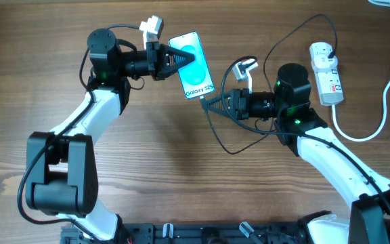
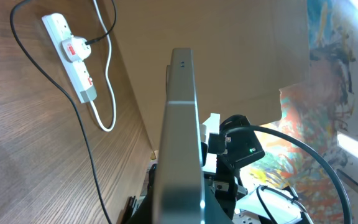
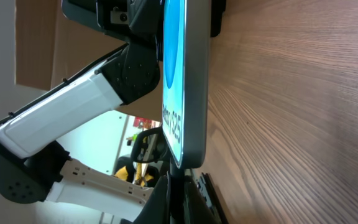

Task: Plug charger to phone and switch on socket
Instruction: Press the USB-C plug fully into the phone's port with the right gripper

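1. The wood-grain counter [image 1: 181, 183] fills the overhead frame. In the left wrist view a plain tan wall stands behind it, with a colourful patterned patch [image 2: 328, 93] at the right that I can't identify.
2. My left arm [image 1: 80, 129] rises along the left side and my right arm [image 1: 337, 156] comes in from the lower right. Their wrists face each other at upper centre.
3. The white lead [image 1: 384, 102] leaves the socket's lower end, curves out right and runs off the upper right corner.
4. The socket [image 1: 326, 73] lies at the far right, well apart from both wrists. Its long axis runs top to bottom and its red marks face up.
5. The phone [image 1: 191, 66] sits at upper centre with its cyan screen facing the overhead camera. Its long axis runs nearly top to bottom, tilted slightly, with the "Galaxy S25" end pointing lower right. It doesn't touch the counter.
6. The charger [image 1: 296, 30] starts from the socket's upper part, arcs across the top and loops below my right wrist. Its plug meets the phone's lower end.
7. The left gripper [image 1: 175, 62] has its jaws clenched on the phone's left edge.
8. The right gripper [image 1: 207, 104] has its jaws grasping the charger's plug just below the phone.
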